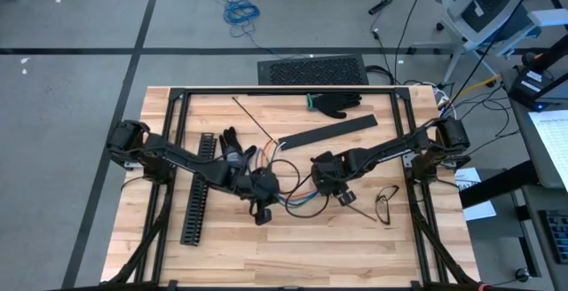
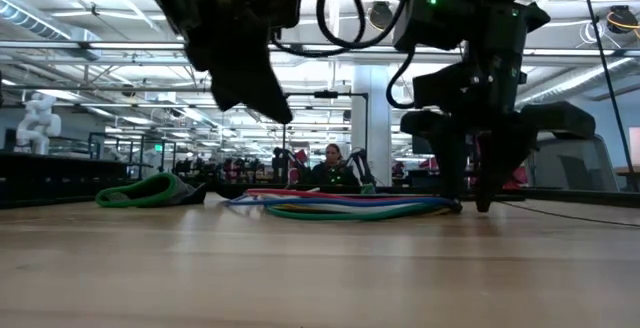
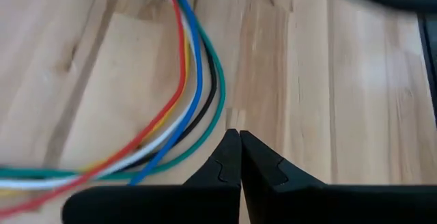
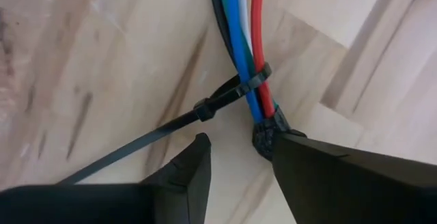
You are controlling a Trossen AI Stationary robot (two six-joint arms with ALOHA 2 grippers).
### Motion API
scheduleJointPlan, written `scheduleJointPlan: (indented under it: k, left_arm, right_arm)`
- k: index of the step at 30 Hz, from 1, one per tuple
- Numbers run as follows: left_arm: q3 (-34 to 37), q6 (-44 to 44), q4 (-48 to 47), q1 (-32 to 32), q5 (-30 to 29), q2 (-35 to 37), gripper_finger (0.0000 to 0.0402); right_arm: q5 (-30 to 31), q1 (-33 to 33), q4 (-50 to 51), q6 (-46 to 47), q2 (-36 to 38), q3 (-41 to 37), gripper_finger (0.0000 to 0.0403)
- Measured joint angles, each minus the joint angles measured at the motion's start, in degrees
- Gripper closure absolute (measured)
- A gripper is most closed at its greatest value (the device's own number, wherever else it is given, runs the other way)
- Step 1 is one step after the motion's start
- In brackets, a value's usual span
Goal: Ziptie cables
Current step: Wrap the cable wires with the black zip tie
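Note:
The cables lie in loops on the table between my grippers, a flat bundle of red, blue, white, green and black wires. A black ziptie is looped around the bundle. Its head lies beside the wires and its tail runs off across the wood. My right gripper is open with its tips down at the table, just short of the ziptie head. My left gripper is shut and raised over the cables' other stretch. My right gripper points down with one fingertip against a black wrapped spot on the bundle, just past the ziptie loop. The finger hides the spot, and I cannot tell whether it touches. The other fingertip stands over bare wood.
A long black slotted channel lies under the left arm. A flat black strip, a thin rod and a black glove lie toward the far edge. A pair of eyeglasses lies right of the right gripper. Bare wood spans the near side.

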State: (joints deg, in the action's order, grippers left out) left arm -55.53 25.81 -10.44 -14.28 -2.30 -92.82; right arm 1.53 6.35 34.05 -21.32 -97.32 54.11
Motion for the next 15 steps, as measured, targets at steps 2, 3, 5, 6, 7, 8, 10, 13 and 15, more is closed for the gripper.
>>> scheduleJointPlan:
  k: [2, 3, 5, 6, 7, 8, 10, 13, 15]
  left_arm:
    - [0.92, 1.99, 0.29, -0.91, -0.93, 0.00, 0.0397]
    - [1.32, 2.76, 0.40, -1.40, -1.57, 0.00, 0.0397]
    - [1.70, 3.99, 0.37, -2.42, -2.64, 0.00, 0.0397]
    - [1.70, 4.35, 0.44, -3.01, -3.03, 0.00, 0.0397]
    - [1.70, 5.00, 0.58, -3.59, -3.87, 0.00, 0.0397]
    - [1.70, 5.30, 0.64, -4.07, -4.64, 0.00, 0.0397]
    - [1.70, 5.41, 0.59, -4.76, -5.67, 0.00, 0.0397]
    - [1.70, 5.98, 0.58, -5.52, -6.78, 0.00, 0.0397]
    - [1.70, 6.93, 0.53, -5.90, -7.35, 0.00, 0.0397]
  right_arm:
    - [-0.01, 0.00, 0.16, -0.62, -0.09, 0.35, 0.0267]
    - [0.15, -0.01, 0.17, -1.04, -0.09, 0.57, 0.0268]
    - [2.24, 0.00, 0.80, -1.83, -0.11, 1.58, 0.0268]
    - [3.58, 0.00, 1.45, -2.01, -0.11, 2.42, 0.0268]
    - [4.64, 0.00, 2.12, -2.03, -0.11, 3.30, 0.0268]
    - [5.24, -0.02, 2.37, -1.98, -0.11, 4.11, 0.0268]
    - [4.95, -0.37, 2.29, -2.02, -0.11, 5.07, 0.0268]
    - [2.61, -0.72, 2.55, -2.46, -0.43, 5.20, 0.0268]
    - [2.55, -0.71, 3.76, -2.52, -1.25, 5.19, 0.0268]
